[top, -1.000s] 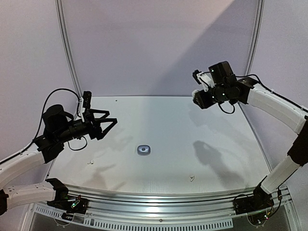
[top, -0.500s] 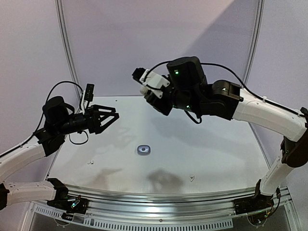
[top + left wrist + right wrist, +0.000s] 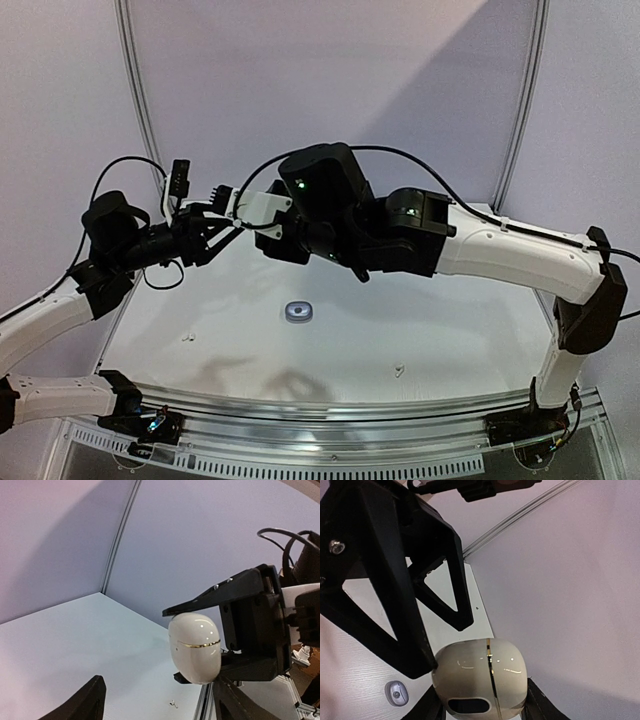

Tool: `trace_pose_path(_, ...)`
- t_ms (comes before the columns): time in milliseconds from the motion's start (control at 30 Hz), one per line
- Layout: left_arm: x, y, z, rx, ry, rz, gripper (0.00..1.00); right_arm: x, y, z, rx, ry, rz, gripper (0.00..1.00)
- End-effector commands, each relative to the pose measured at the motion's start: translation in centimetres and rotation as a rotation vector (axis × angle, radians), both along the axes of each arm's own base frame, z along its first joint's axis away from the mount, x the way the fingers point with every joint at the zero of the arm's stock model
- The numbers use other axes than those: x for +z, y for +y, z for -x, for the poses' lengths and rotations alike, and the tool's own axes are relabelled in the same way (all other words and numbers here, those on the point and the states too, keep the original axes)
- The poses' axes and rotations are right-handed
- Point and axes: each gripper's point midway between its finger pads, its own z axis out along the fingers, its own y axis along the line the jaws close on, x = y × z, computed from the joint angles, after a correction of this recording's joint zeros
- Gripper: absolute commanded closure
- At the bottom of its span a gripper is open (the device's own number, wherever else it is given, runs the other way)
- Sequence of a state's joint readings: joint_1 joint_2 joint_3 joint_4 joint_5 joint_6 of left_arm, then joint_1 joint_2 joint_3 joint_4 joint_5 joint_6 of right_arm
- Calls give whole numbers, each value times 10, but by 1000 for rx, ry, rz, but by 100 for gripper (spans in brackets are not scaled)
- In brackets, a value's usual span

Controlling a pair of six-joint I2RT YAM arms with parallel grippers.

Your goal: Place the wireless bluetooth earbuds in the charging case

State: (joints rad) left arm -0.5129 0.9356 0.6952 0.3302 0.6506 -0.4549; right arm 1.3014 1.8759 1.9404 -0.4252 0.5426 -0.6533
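1. Charging case (image 3: 479, 672), white and egg-shaped with a thin gold seam, is pinched between the two fingers of my right tool (image 3: 481, 701), held in the air off the bench (image 3: 450, 300).
2. My left tool (image 3: 158, 682) is spread wide. From its own camera the case hangs between its two fingers. One black fingertip (image 3: 418, 653) sits right by the shell, though I cannot tell whether it touches.
3. Both tools meet high over the rear left of the bench, my right arm stretched across to that side.
4. Below them, near mid-bench, a small grey round case (image 3: 298, 312) lies flat.
5. Nearer the front edge, one earbud (image 3: 185, 338) lies on the bench to the left and a second earbud (image 3: 399, 370) to the right. Both are tiny and pale, well apart from each other and from the grey case.
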Motion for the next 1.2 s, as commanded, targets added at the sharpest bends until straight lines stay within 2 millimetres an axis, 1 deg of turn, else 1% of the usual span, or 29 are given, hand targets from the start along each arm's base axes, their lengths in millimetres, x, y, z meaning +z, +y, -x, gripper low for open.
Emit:
trace_pose_path(0, 7, -3, 2, -5, -43, 14, 28, 5, 13, 5, 27, -14, -18, 92)
trace_pose_path(67, 9, -4, 2, -6, -46, 18, 31, 2, 17, 7, 31, -21, -6, 92)
trace_pose_path(200, 12, -5, 5, -23, -50, 26, 34, -7, 24, 6, 21, -39, 40, 92)
trace_pose_path(233, 12, -5, 6, -30, -49, 27, 36, -10, 25, 5, 21, -41, 49, 92)
trace_pose_path(300, 10, -6, 7, -33, -42, 25, 41, -9, 27, 6, 26, -45, 49, 92)
trace_pose_path(333, 9, -6, 6, -30, -38, 24, 46, -8, 28, 7, 33, -46, 43, 92)
trace_pose_path(400, 8, -5, 4, -19, -33, 24, 61, -5, 30, 8, 37, -51, 32, 92)
trace_pose_path(500, 6, -6, 6, -29, -30, 23, 76, -1, 30, 9, 40, -57, 26, 92)
trace_pose_path(633, 4, -6, 7, -32, -25, 21, 98, -2, 30, 8, 38, -59, 27, 92)
trace_pose_path(667, 3, -5, 7, -31, -25, 22, 100, -1, 30, 8, 36, -58, 24, 92)
trace_pose_path(700, 4, -5, 8, -31, -28, 24, 100, 0, 30, 7, 31, -59, 18, 89)
trace_pose_path(733, 4, -5, 8, -33, -33, 26, 100, 1, 29, 6, 23, -59, 9, 81)
trace_pose_path(833, 7, -4, 11, -37, -61, 31, 100, 5, 25, 2, -16, -55, -32, 42)
trace_pose_path(867, 8, -4, 12, -40, -72, 30, 100, 7, 23, 0, -24, -47, -43, 30)
trace_pose_path(933, 10, -3, 15, -47, -100, 26, 100, 8, 15, -3, -20, 11, -69, 14)
trace_pose_path(967, 11, -2, 16, -48, -116, 22, 100, 8, 12, -1, 8, 69, -83, 5)
trace_pose_path(1000, 12, -1, 18, -51, -135, 14, 100, 5, 8, 0, 41, 133, -91, 2)
trace_pose_path(1033, 13, 0, 19, -53, -158, 6, 100, 11, 1, 2, 64, 217, -144, 1)
trace_pose_path(1067, 15, 2, 21, -58, -180, -1, 100, 7, -5, 5, 98, 298, -148, 1)
trace_pose_path(1100, 16, 3, 23, -64, -208, -8, 100, 9, -10, 14, 155, 396, -173, 1)
trace_pose_path(1133, 18, 4, 27, -78, -245, -15, 100, 9, -16, 16, 184, 490, -205, 1)
trace_pose_path(1167, 20, 4, 32, -102, -289, -23, 100, 14, -20, 27, 261, 579, -229, 1)
